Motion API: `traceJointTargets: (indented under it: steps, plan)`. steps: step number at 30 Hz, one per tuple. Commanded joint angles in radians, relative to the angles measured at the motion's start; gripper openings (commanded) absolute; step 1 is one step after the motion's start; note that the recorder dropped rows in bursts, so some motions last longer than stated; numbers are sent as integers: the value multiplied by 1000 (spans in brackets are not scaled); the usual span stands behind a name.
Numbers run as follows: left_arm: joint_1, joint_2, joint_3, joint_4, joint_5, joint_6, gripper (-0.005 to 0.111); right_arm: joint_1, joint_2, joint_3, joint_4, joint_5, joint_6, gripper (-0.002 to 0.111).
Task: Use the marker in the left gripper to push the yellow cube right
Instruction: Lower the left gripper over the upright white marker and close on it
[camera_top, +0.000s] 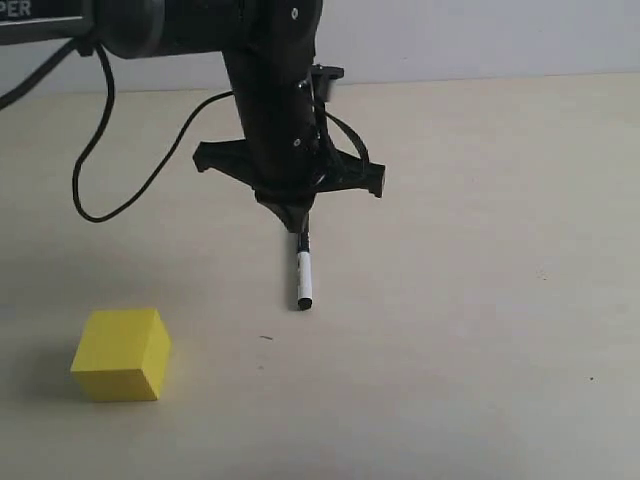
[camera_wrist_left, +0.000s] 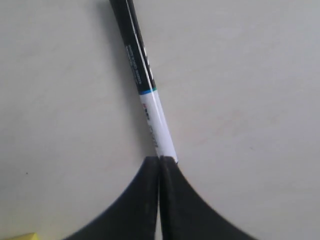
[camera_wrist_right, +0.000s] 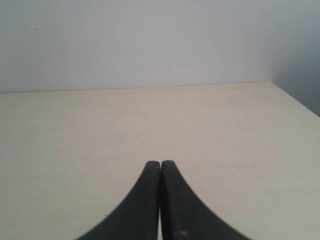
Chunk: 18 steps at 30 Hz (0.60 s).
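Left pincer, centre of the exterior frame, closed on nothing above the marker. The left wrist view shows both jaws shut above the white barrel, with the black length running out ahead. Marker lies flat on the worktop.

Yellow cube in the lower left of the exterior frame, flat on the worktop, well apart from the marker tip. Only a yellow corner shows at the bottom left edge of the left wrist view.

Right pincer clenched on nothing, over bare worktop, idle.

Judgement: the marker lies on the wrong side for this push, right of the cube. It needs to be carried to the cube's left face, passing over or around the cube without nudging it. Then set the tip low and meet the middle of that face squarely; an off-centre touch would likely turn the cube instead of sliding it. Push slowly, since the thin barrel could twist in the grip
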<state>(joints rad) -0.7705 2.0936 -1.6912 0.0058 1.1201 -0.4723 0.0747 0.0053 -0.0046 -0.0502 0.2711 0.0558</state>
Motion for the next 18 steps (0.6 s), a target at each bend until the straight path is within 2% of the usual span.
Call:
traceJointTargets:
  steps: [1,4,6,18]
  plan:
    - [3,23,-14,10,-27,-31,18,-5,-5,5,-1,-4,-2,0]
    - [3,36,-14,10,-34,-33,34,-5,-5,5,-1,-4,-2,0]
    - [3,47,-14,10,-37,-46,40,-5,-5,5,-1,-4,-2,0]
    - [3,120,-14,14,-65,-90,41,-5,-5,5,-1,-4,-2,0]
